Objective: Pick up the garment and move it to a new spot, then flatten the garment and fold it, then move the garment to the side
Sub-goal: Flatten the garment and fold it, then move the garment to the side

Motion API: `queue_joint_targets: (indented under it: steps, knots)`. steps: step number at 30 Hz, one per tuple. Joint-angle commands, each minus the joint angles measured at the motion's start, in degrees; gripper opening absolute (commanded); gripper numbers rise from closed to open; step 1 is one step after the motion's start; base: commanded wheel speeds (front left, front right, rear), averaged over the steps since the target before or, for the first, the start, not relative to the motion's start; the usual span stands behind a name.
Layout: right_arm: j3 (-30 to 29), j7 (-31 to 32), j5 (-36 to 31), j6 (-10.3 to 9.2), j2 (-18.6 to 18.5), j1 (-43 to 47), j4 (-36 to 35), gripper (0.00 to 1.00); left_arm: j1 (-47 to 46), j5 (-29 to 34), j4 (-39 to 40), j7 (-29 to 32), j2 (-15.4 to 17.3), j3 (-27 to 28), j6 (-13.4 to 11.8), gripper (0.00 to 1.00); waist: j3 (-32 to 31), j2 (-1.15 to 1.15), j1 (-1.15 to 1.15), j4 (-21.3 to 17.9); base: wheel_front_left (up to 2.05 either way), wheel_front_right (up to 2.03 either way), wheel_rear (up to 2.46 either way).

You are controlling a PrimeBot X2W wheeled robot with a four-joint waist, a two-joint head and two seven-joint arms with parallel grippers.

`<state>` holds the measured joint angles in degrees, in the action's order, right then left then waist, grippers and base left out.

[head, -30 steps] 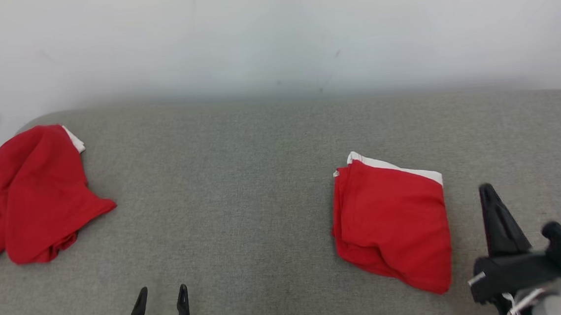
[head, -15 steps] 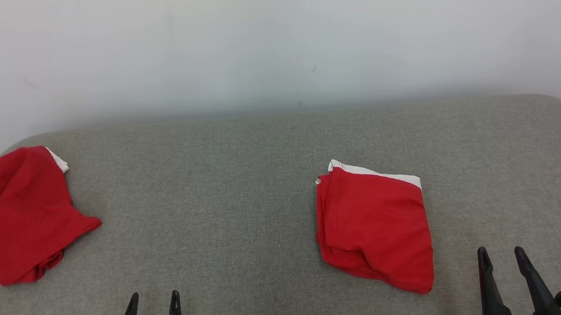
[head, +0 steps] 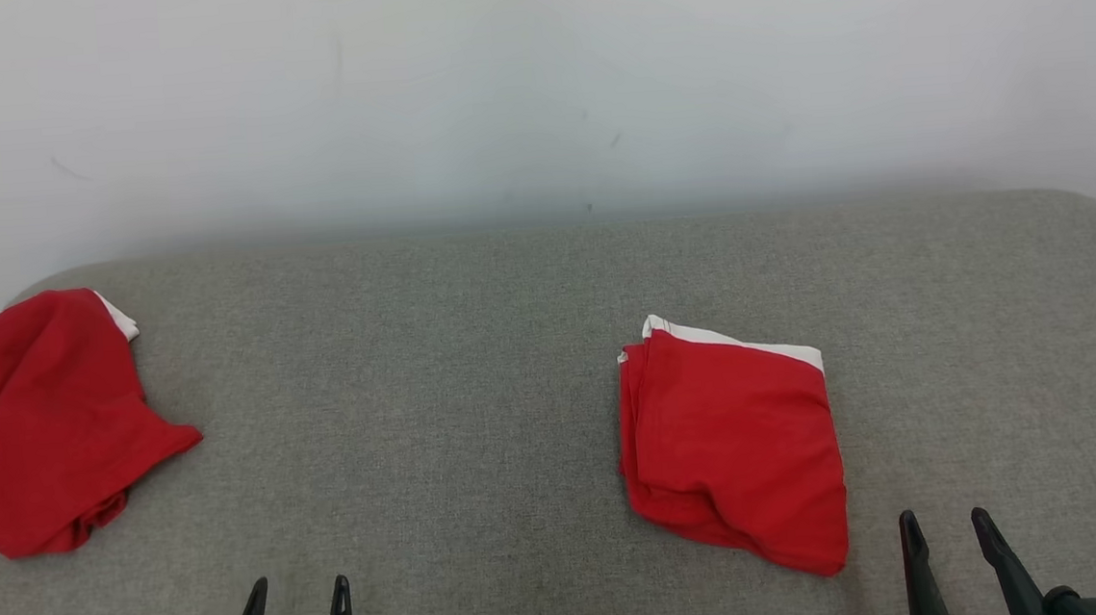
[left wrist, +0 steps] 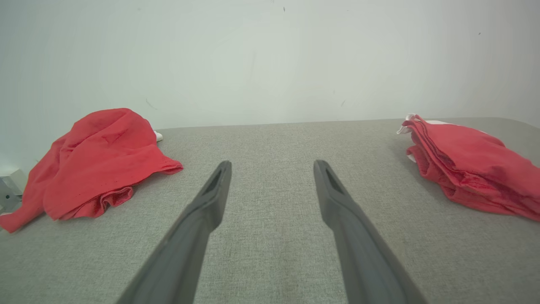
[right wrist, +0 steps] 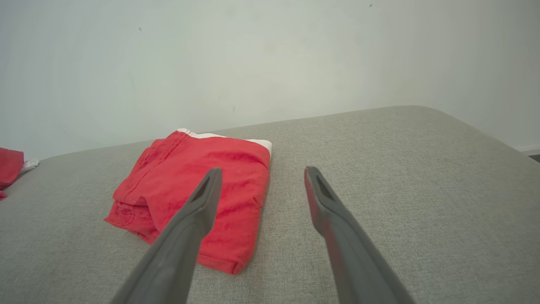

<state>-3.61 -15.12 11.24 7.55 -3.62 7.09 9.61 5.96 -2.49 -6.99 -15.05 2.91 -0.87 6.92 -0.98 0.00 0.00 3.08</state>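
While two end effectors (head: 297,587) (head: 944,519) gape, one folded garment (head: 736,449), one crumpled garment (head: 45,420)

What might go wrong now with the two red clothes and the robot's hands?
1. The folded garment has loose, bunched layers along its near edge. If the open right gripper pinches just the top layer, the fold may come undone.
2. The crumpled garment lies at the left rim of the grey surface. A tug by the open left gripper might drag it off.
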Motion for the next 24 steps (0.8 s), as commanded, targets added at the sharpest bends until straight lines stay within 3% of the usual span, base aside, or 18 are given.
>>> queue_joint_targets:
  steps: [1, 24]
  knots:
    - [-0.12, -0.02, -0.52, -0.14, 0.33, -0.23, 0.08, 1.0, 1.2, 0.49, 0.29, -0.18, -0.02, 0.22, 0.03, 1.0, 0.07, 0.0, 0.0, 0.08, 0.0, 0.0, 0.0]
    - [0.31, -0.03, -1.34, -0.14, 0.76, -0.98, 1.18, 1.0, 0.72, 1.08, 1.06, -0.18, -0.03, 0.4, -0.12, 1.0, 0.46, 0.0, 0.0, 0.38, 0.0, 0.0, 0.0]
